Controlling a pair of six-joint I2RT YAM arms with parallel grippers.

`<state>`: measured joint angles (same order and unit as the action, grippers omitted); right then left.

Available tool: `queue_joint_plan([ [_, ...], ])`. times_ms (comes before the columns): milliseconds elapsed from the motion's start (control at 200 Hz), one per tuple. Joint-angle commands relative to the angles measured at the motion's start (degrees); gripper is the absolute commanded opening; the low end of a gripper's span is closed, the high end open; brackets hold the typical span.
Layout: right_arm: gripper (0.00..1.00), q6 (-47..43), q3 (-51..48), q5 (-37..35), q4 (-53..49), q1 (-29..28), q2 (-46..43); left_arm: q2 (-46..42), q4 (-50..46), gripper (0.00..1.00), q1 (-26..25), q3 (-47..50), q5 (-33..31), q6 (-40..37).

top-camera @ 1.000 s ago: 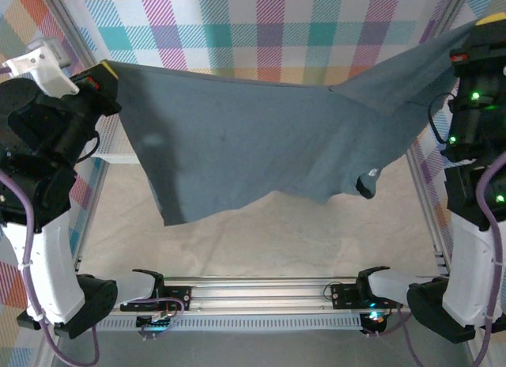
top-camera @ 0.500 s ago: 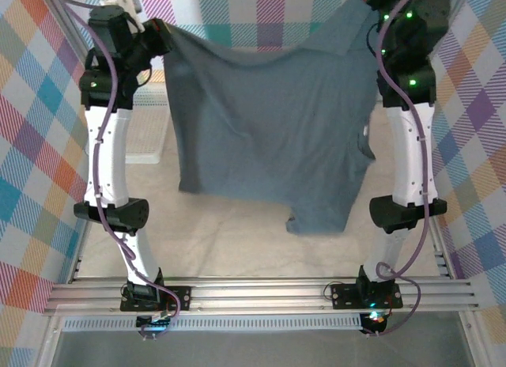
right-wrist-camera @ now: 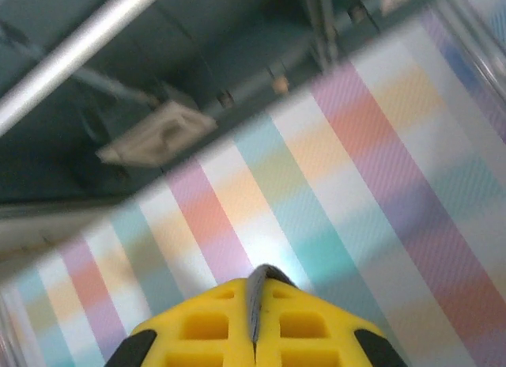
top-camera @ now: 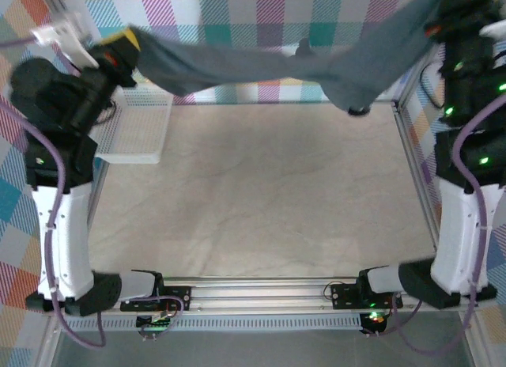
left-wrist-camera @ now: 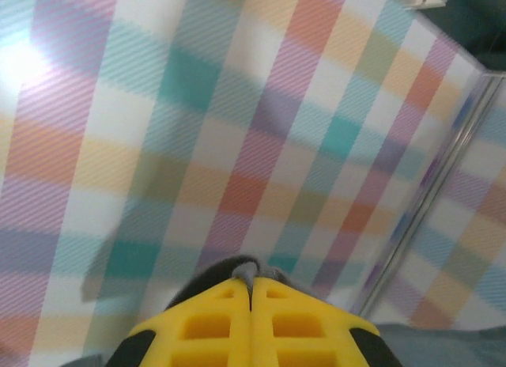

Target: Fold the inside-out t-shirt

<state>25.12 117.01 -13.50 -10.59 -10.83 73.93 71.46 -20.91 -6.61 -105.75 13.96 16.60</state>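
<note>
Motion-blurred inside-out t-shirt (top-camera: 237, 62), details indistinct

From overhead I see a pale bench (top-camera: 261, 185) with a white perforated basket (top-camera: 138, 134) at its far left. Checked pastel panels (top-camera: 253, 11) wall the cell, and an aluminium rail (top-camera: 261, 292) runs along the near edge. The right wrist feed shows a blurred pale fixture (right-wrist-camera: 158, 134), possibly a bracket, beside a metal bar (right-wrist-camera: 71, 58).

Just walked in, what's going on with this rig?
Both arms hold the inside-out t-shirt up in the air, stretched between them above the far side of the table. The left gripper and right gripper are each shut on a pinch of its fabric. No fold made yet; the shirt hangs bunched.
</note>
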Motion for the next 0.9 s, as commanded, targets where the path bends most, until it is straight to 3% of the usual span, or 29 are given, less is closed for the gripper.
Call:
queue_joint_plan([
  [0, 0.0, -0.3, -30.7, 2.8, 1.2, 0.3, -5.2, -1.6, 11.7, 0.0, -0.1, 24.4, 3.7, -0.5],
  [125, 0.0, 6.8, -63.4, 4.1, 12.8, 0.4, -14.0, -4.5, 20.6, 0.0, -2.2, 46.5, 4.6, 4.1],
  [245, 0.0, 14.5, -79.3, 1.8, 14.3, 0.5, -16.5, -4.8, 27.8, 0.0, -4.2, 62.0, 2.4, 15.1],
  [335, 0.0, 20.3, -81.8, -1.9, 7.0, 0.4, -18.7, -5.5, 26.3, 0.0, -6.5, 68.0, -3.3, 19.6],
  [510, 0.0, 43.0, -78.3, -12.5, -21.4, 0.5, -23.6, -6.5, 7.0, 0.0, -7.6, 67.3, -18.2, 25.2],
  [640, 0.0, 55.3, -78.9, -13.7, -35.9, 0.5, -32.2, -11.4, -1.8, 0.0, -7.5, 67.9, -22.7, 27.7],
  [735, 0.0, 63.8, -78.9, -18.1, -48.1, 0.5, -42.9, -20.0, -5.5, 0.0, -7.7, 70.7, -23.5, 30.4],
  [760, 0.0, 65.0, -78.9, -19.2, -50.4, 0.5, -46.0, -22.9, -5.5, 0.06, -7.8, 71.9, -22.9, 30.8],
  [785, 0.0, 64.8, -79.0, -20.2, -51.6, 0.5, -49.1, -25.8, -4.9, 0.17, -7.8, 73.6, -22.0, 31.0],
  [820, 0.08, 62.5, -79.5, -21.3, -51.4, 0.5, -53.6, -30.0, -4.0, 0.36, -7.9, 75.6, -20.7, 31.4],
  [850, 0.23, 58.7, -80.0, -21.8, -49.2, 0.5, -56.9, -33.5, -2.9, 0.55, -8.0, 77.1, -19.4, 31.7],
  [895, 0.44, 51.5, -80.4, -21.9, -44.5, 0.5, -61.8, -38.0, -1.1, 0.66, -8.1, 78.6, -17.8, 31.6],
])
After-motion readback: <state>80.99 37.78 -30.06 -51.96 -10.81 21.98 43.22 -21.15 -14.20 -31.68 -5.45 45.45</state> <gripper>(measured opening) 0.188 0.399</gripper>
